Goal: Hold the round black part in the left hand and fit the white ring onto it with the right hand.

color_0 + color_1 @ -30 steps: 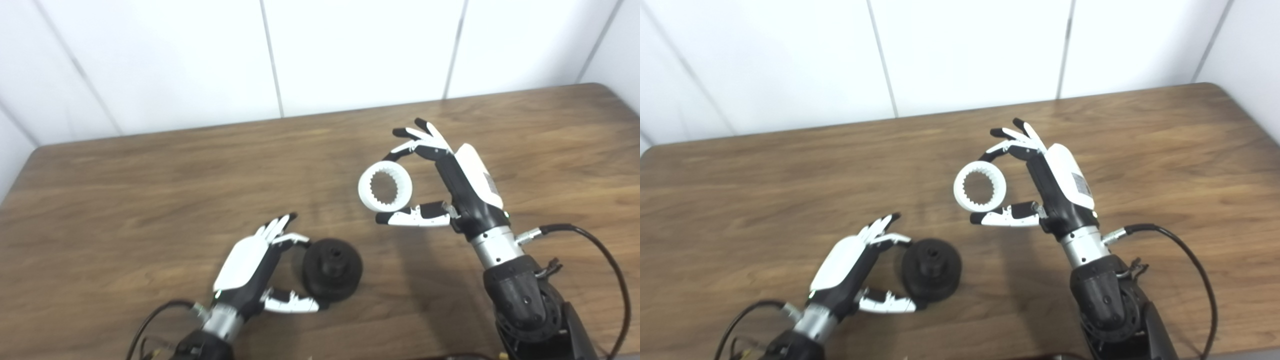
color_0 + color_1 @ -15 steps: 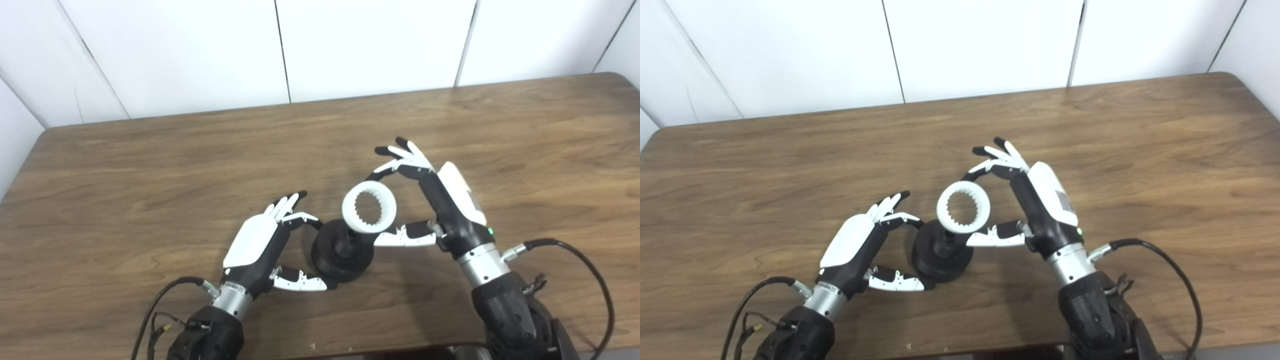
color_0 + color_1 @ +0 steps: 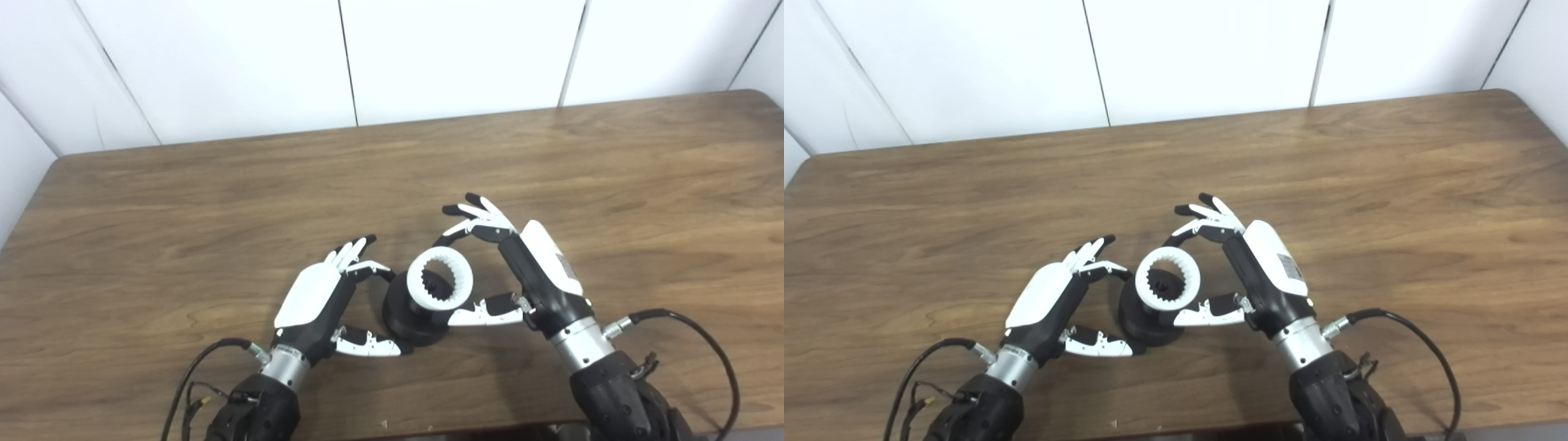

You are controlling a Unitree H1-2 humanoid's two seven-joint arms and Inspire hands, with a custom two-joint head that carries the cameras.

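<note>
A round black part (image 3: 401, 312) with a raised hub stands on the wooden table (image 3: 153, 233) near the front middle. My left hand (image 3: 324, 300) rests open at its left side. A white ring (image 3: 440, 285) with teeth on its inner edge sits right over the hub, and the hub shows through its hole. My right hand (image 3: 520, 269) pinches the ring between a fingertip at its top and the thumb at its lower right. Whether the ring touches the black part cannot be told.
Black cables (image 3: 698, 331) trail from both wrists along the table's front edge. A white panelled wall (image 3: 429, 55) stands behind the table's far edge. The table's left corner (image 3: 55, 165) lies at the upper left.
The right hand has carried the white ring down and left until it sits over the black part's hub. The left hand has barely moved. The camera shifted early on.
</note>
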